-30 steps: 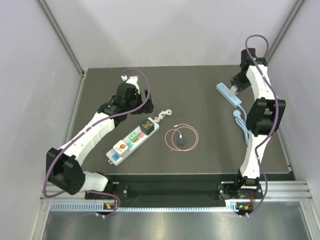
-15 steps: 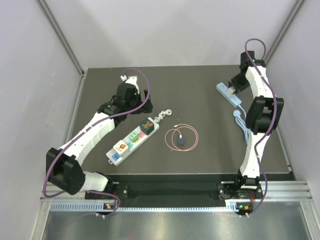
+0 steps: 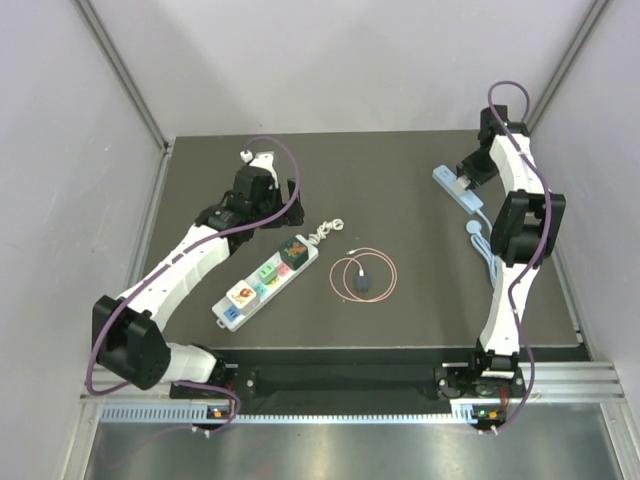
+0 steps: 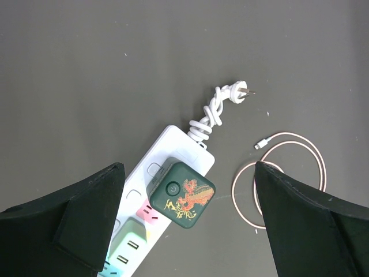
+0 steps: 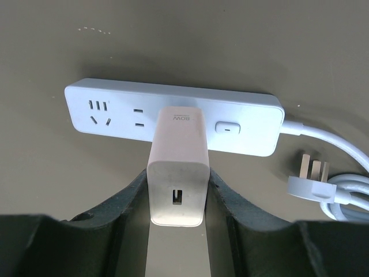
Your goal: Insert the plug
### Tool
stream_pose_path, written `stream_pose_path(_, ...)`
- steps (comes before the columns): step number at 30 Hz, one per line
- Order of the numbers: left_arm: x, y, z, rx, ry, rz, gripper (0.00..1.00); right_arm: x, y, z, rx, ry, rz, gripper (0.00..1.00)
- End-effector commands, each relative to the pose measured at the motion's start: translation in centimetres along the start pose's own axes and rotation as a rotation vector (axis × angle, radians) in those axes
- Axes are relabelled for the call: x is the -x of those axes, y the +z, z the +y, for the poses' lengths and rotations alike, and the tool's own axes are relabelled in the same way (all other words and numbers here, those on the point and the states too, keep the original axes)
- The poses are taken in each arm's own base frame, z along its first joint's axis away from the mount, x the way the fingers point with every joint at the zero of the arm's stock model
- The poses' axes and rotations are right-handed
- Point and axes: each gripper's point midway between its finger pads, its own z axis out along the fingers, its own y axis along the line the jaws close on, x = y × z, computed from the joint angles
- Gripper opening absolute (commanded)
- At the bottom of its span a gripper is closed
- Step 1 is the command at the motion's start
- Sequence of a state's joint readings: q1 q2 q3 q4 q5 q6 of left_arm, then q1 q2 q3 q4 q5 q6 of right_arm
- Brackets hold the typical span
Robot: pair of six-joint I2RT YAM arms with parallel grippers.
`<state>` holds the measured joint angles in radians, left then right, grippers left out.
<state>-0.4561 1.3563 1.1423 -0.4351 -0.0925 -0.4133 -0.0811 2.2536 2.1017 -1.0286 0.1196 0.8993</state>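
Camera placement
The table (image 3: 400,170) was overlooked from above; the white strip (image 4: 166,145) and pale blue strip (image 5: 242,118) were viewed close from the wrists.

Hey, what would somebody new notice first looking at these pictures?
The right gripper clamping a white charger against the pale power strip, far right. Next, the colourful power strip left of centre, with its green dragon cube and a pink coiled cable beside it.

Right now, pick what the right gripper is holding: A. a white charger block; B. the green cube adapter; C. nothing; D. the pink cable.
A: in the right wrist view the right gripper clamps both sides of the white charger block, right at the power strip.
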Motion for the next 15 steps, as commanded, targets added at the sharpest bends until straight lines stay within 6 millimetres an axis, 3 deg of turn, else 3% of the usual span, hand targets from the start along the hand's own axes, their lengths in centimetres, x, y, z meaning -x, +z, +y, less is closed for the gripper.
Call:
stream_pose_path(1,1.4,-1.2,-0.1,0.001,0.001,-0.047,0.98,1.0,0.6,0.0,-0.001,-0.001,-0.035,0.0)
stream_pose_path(9,1.2,-1.1,0.1,0.01,0.0,-0.043,0.98,0.9,1.6,0.2,0.002,0.006,-0.024,0.0)
stream_pose_path(15,1.2,-1.0,0.5,0.032,0.007,-0.047,0.98,0.7,3.6,0.7,0.003,-0.011,-0.005,0.0)
